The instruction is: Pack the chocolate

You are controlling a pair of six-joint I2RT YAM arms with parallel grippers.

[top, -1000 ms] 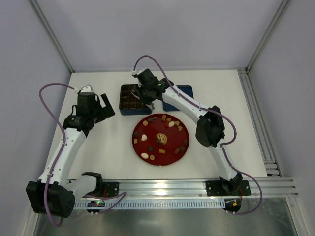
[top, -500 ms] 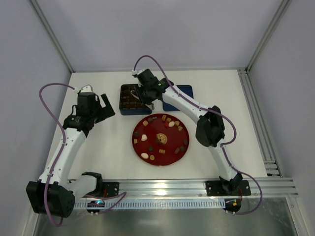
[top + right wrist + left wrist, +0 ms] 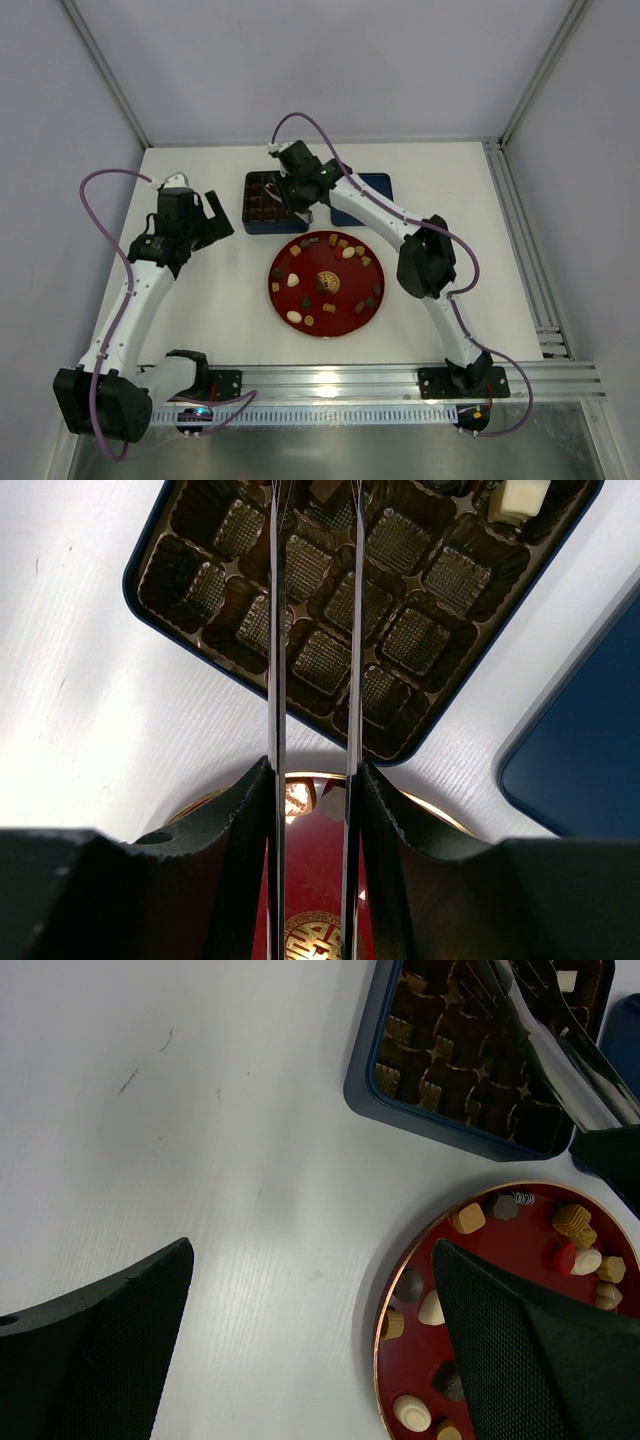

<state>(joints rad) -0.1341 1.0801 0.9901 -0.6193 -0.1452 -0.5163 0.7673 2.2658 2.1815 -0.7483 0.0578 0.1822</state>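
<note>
**While the plate is loaded, the tin is nearly bare**

Since most of the chocolate [image 3: 348,253] is sitting on the red plate [image 3: 350,285], that's the full container right now. The pieces are scattered in a loose ring round the gold emblem [image 3: 326,283]: dark, light brown and cream ones, some square, some round or oval.

The dark blue tin [image 3: 246,205] sits on the white surface [image 3: 230,320] just behind the plate. It has a brown liner tray [image 3: 450,580] of ribbed cells inside, and almost all of them are bare. I can spot a cream-white piece [image 3: 522,495] in a far corner cell and a dark piece [image 3: 322,490] in the far row. A blue lid [image 3: 375,183] lies flat just right of the tin.

The right tool [image 3: 313,510] hangs over the tin with its thin metal blades [image 3: 276,630] a little apart. That dark piece sits between the tips, right at the edge of the wrist view. Honestly can't tell if they're pinching it or just straddling it.

The left tool [image 3: 312,1250] is spread wide, holding nothing, over bare surface left of the tin and plate.
</note>
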